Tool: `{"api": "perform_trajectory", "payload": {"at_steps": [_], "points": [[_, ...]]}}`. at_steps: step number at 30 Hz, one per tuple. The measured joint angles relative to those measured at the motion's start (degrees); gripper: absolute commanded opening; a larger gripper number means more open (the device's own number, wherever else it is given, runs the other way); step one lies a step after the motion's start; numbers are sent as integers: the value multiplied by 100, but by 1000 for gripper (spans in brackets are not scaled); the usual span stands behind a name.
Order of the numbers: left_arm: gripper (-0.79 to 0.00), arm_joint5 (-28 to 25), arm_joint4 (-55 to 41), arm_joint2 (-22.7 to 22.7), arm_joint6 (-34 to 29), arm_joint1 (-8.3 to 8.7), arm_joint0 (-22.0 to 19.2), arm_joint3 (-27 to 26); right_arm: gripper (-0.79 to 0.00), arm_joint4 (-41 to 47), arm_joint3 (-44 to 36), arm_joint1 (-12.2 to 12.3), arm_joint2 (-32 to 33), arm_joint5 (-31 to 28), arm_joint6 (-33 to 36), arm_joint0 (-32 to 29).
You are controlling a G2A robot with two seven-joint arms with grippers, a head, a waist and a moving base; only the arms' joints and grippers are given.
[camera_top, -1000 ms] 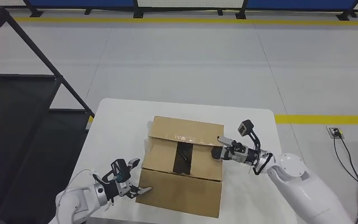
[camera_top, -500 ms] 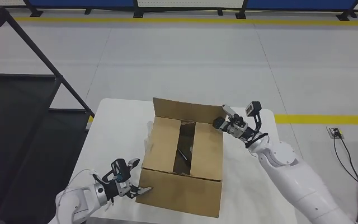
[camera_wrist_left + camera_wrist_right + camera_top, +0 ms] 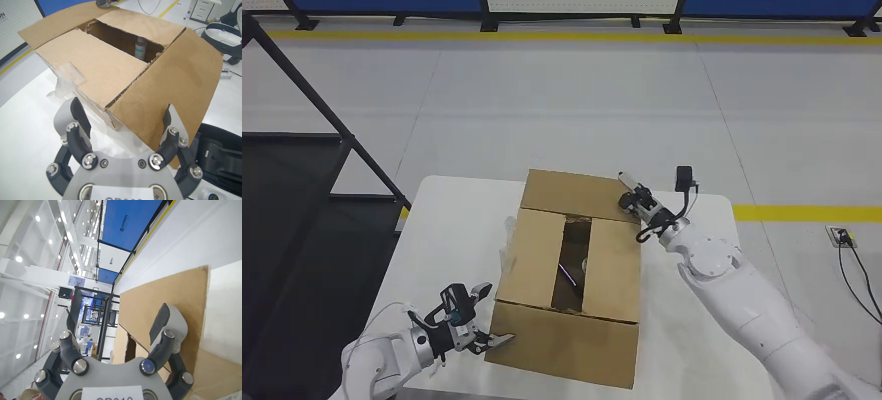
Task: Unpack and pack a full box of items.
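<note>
A brown cardboard box (image 3: 534,262) stands in the middle of the white table (image 3: 447,235). Its far flap (image 3: 577,192) is folded back outward and its near flap (image 3: 562,345) hangs down the front. The two side flaps lie flat with a gap (image 3: 572,265) between them. Through that gap a white bottle (image 3: 140,49) stands inside. My right gripper (image 3: 634,196) is open at the far flap's right corner, one finger (image 3: 163,321) resting on the flap (image 3: 162,291). My left gripper (image 3: 122,113) is open beside the box's near left corner (image 3: 487,328), holding nothing.
Torn clear tape (image 3: 68,79) hangs from the box's left side. A black frame (image 3: 312,180) stands off the table's left edge. Bare table lies left of the box and to its right (image 3: 682,330).
My right gripper has swung from the box's right side to its far edge, and the far flap has gone from lying closed to folded back outward. The left arm has kept still.
</note>
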Motion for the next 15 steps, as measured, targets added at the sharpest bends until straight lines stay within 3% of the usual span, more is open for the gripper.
{"api": "perform_trajectory", "payload": {"at_steps": [15], "points": [[0, 220, -17, 107, -64, 20, 22, 65, 0, -221, 736, -264, 183, -39, 256, 59]]}}
